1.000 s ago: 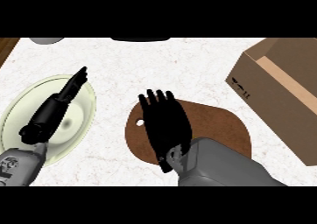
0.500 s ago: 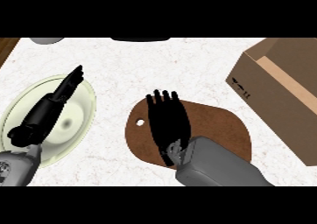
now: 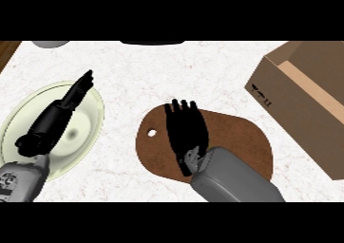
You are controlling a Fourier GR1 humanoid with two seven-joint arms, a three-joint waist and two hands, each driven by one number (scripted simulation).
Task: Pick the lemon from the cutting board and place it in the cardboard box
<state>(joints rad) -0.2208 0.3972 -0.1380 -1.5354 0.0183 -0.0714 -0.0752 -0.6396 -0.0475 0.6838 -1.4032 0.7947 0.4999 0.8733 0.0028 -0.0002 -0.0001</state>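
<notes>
Right hand (image 3: 186, 128): flat over the brown cutting board (image 3: 238, 142), fingers straight and pointing away from the robot, its grey forearm coming in from the lower edge.
Lemon: cannot be seen; the hand covers that part of the board.
Left hand (image 3: 59, 114): fingers straight, lying over the pale green plate (image 3: 90, 114) at the left.
Cardboard box (image 3: 308, 99): open, at the right, apart from the board.
Counter (image 3: 167, 71): white marbled top.

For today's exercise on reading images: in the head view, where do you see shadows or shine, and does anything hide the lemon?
Head view: even light; a soft bright patch on the plate; the cardboard box is darker on its side wall; the right hand covers the cutting board, no lemon shows; the left hand lies over the plate.
</notes>
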